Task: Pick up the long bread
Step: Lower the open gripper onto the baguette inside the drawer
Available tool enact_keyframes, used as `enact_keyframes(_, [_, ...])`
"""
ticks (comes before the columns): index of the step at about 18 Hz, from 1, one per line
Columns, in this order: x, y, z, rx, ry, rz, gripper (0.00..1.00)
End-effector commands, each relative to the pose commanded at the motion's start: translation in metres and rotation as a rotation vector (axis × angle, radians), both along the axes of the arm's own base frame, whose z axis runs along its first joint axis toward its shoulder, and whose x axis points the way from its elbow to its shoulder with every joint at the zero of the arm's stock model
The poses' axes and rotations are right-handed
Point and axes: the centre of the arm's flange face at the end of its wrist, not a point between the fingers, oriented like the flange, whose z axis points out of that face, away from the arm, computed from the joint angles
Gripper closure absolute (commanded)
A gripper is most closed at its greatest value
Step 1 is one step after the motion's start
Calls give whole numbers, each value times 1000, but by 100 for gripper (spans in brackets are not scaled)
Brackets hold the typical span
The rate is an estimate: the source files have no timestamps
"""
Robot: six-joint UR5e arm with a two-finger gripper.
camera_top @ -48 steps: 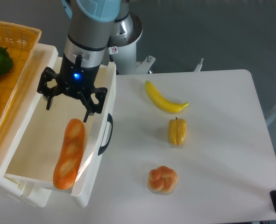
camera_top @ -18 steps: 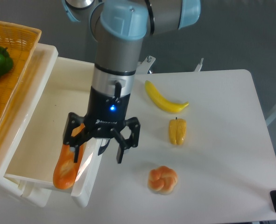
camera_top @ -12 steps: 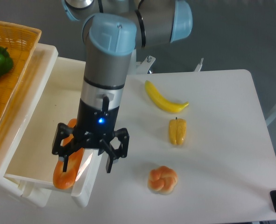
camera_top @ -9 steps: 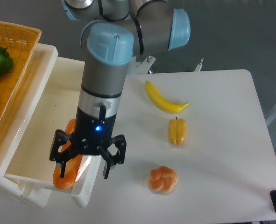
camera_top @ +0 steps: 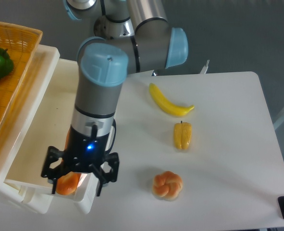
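Single fixed camera, high front, looking down at table (camera_top: 228, 144), mid-range.

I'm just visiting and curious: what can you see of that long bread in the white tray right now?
Only a small orange-brown end of the long bread shows, glossy like plastic, lying at the near end of the white tray. The open gripper and arm above it hide the rest; whether the fingers touch it cannot be told.
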Motion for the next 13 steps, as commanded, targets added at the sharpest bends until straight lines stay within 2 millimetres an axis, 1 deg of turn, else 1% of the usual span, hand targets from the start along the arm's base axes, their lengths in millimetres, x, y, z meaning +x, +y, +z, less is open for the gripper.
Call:
enact_keyframes(2, [5,3,-3,-3,-4,-8,0])
enact_keyframes(6, [17,8,1,9,-9,-32,0])
enact_keyframes(11, [22,9,4,19,-19,-43,0])
enact_keyframes(13, [27,11,3,18,-20,-51,0])
